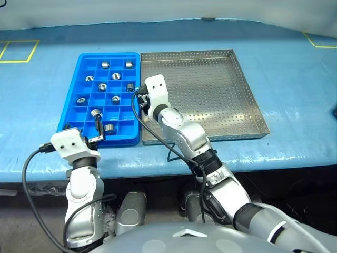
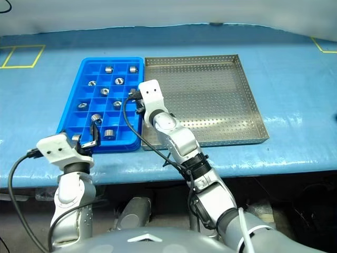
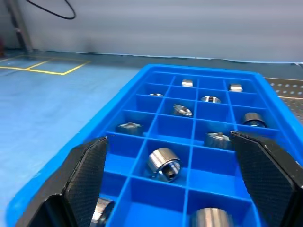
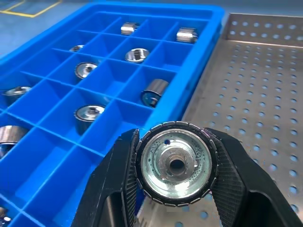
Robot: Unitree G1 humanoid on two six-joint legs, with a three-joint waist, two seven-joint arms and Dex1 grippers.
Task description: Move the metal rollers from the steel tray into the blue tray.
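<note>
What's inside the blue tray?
Shiny metal rollers, one to a compartment of the blue tray. The compartments near its front rim are partly hidden by the left pincer.

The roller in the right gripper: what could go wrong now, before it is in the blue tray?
1. The right gripper holds the roller by its round rim only; it may slip and fall onto the steel tray.
2. Many cells of the blue tray already hold rollers, so it may land in an occupied cell.

The right hand is clamped shut, arm stretched forward; the left hand is spread wide.
</note>
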